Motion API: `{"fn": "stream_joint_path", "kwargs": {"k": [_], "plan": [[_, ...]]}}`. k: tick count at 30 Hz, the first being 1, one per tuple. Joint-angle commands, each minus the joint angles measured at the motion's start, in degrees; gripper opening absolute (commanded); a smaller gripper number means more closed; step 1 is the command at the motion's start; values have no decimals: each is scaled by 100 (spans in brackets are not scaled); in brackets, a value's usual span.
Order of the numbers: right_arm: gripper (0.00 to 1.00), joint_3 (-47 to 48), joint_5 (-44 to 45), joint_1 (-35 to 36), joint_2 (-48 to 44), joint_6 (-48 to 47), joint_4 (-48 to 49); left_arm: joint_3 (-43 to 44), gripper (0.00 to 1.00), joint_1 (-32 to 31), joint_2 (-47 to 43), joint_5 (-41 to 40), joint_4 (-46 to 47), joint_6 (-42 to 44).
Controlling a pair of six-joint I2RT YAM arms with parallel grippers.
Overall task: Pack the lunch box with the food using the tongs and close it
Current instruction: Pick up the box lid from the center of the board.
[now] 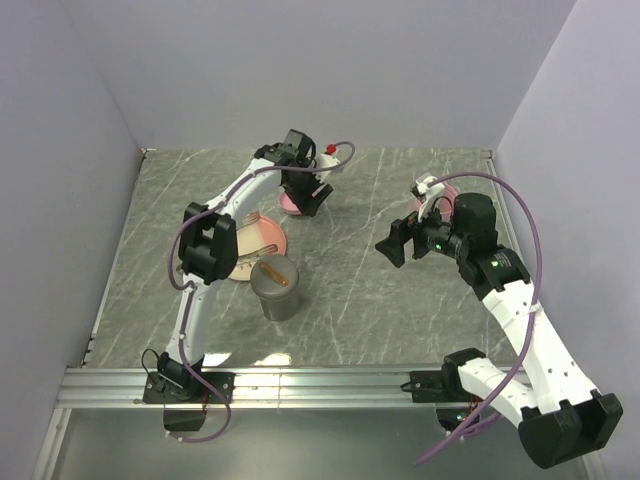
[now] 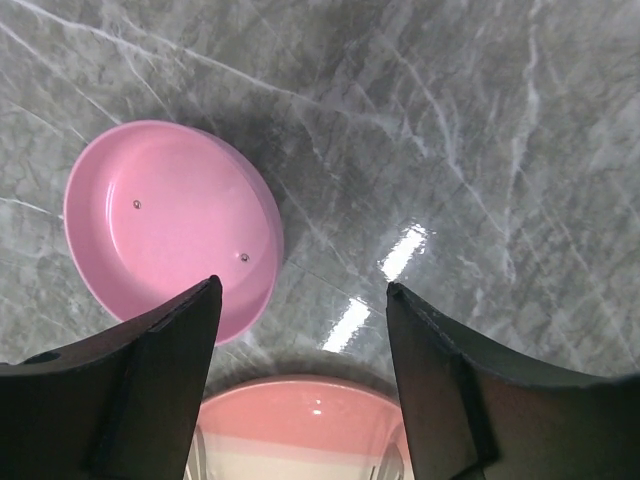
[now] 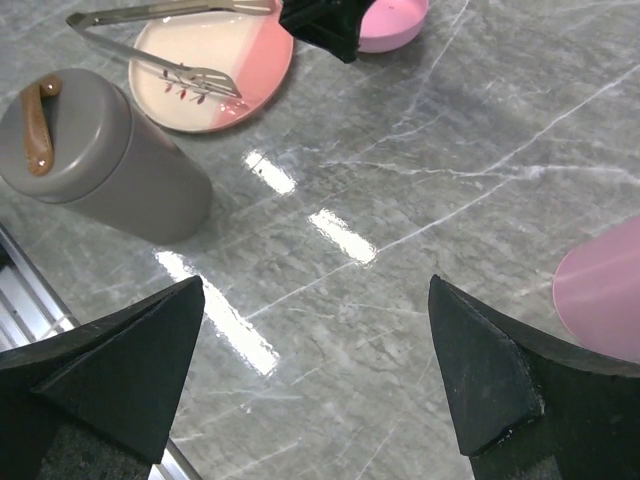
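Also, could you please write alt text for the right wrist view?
Silver tongs lie across a pink-and-cream plate on a grey marble table, beside a grey lidded canister. The right arm's open jaws frame the bottom, holding nothing; a pink bowl sits at the top, a pink disc at the right edge.

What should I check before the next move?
1. Tongs lying free on plate: ok.
2. Left gripper at tongs: not ok, it hangs beside the bowl.
3. Left gripper empty: ok.
4. Right gripper open and empty: ok.
5. Bowl uncovered and empty: ok.
6. Food on plate: cannot tell, only tiny red specks.
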Motion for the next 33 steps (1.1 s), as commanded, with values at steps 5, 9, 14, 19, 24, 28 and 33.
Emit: {"fn": "stream_joint_path", "kwargs": {"k": [5,9,14,19,24,28,33], "plan": [[100,208,-228,-173,-54,303,103,178,69,0,187,-147,341,-58],[100,208,-377,-261,-1,426,147,108,65,0,284,-164,499,-93],[100,287,-430,-323,78,452,95,204,61,-26,451,-111,411,-146],[100,270,-623,-410,139,602,130,81,54,-26,503,-164,570,-216],[100,243,-702,-489,139,628,147,64,46,-44,478,-24,666,-366],[100,226,-667,-516,166,830,200,64,37,-61,442,-50,719,-383],[100,322,-685,-577,367,988,244,222,17,-70,565,-85,536,-436]]}}
